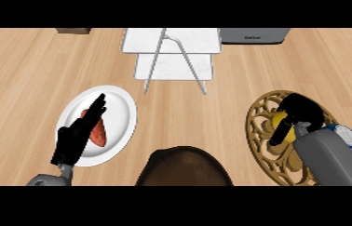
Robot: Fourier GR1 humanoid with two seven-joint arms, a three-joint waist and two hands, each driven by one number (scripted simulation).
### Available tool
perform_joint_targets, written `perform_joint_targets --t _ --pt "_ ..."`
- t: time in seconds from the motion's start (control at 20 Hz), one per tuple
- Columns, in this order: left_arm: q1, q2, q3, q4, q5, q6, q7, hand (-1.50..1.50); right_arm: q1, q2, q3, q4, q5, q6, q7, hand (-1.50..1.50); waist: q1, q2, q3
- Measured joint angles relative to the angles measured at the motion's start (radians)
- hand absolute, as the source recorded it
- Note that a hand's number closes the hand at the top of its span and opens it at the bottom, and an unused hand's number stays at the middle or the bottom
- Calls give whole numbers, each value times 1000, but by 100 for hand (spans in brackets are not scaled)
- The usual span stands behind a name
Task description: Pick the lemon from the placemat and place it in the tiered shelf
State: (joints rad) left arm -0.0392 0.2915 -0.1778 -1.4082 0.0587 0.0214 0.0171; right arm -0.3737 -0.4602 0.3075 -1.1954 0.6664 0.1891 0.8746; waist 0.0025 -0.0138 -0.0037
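The lemon [281, 122] is clasped under the curled right hand [301, 114] – on the placemat [265, 141]; the left hand [79, 134] is held straight-fingered.

The bench [227, 104] looks like pale wood with a fine matt grain; the plate [120, 104] smooth glossy white; the tiered shelf [172, 67] thin grey metal rods; the placemat [265, 127] openwork golden-brown filigree.
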Motion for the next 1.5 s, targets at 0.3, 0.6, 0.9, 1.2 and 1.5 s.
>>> perform_joint_targets --t 0.3,0.6,0.9,1.2,1.5 --pt "21 -6 14 -31 -12 -8 27 0 -3 21 -4 -22 81 -27 9 150 -1 1 2" --pt "-4 -15 37 3 -24 -22 14 0 28 54 9 -178 155 -34 80 150 -9 4 7" --pt "1 -13 45 -8 -23 -25 37 0 66 248 181 -434 252 -43 173 150 -12 1 7" --pt "16 -25 40 -16 -39 -17 30 0 45 309 258 -680 414 6 242 150 -15 0 8" --pt "30 -32 38 -28 -45 -23 14 0 -75 396 200 -827 520 29 255 150 -8 2 8"
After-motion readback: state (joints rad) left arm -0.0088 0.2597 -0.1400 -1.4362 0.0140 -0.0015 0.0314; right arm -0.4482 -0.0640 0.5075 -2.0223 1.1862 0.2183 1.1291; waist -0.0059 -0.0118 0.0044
